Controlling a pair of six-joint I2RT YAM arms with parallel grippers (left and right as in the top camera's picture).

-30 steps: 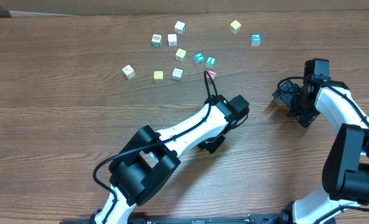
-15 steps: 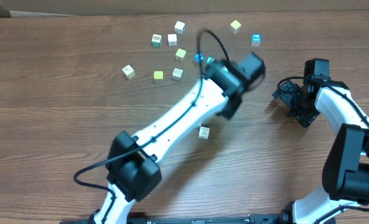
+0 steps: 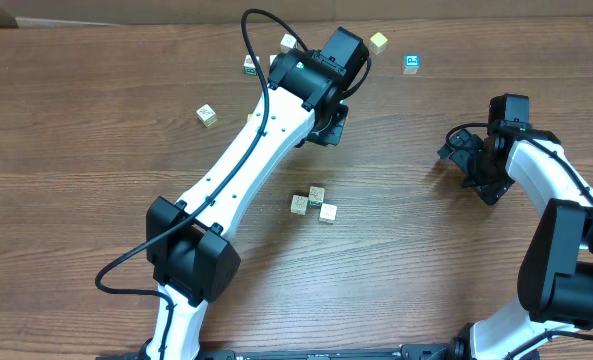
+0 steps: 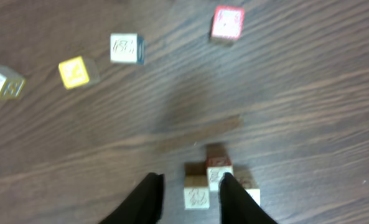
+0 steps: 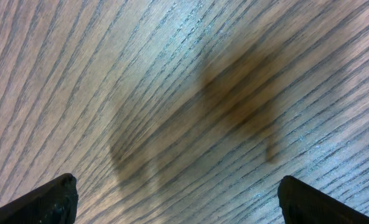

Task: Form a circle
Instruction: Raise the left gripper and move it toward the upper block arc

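Wooden cubes in a small clump, the circle (image 3: 312, 203), lie near the middle of the brown surface (image 3: 86, 200). The left tool (image 4: 189, 183) hangs above the surface, its two black fingers (image 4: 148, 196) a little apart with nothing between them. Seen from above, the circle lies apart from it, closer to the robot. The right tool (image 5: 178, 202) is spread wide and empty, off to the circle's right.

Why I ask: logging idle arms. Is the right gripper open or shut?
Open: in its wrist view the right gripper shows fingertips far apart, only table between.
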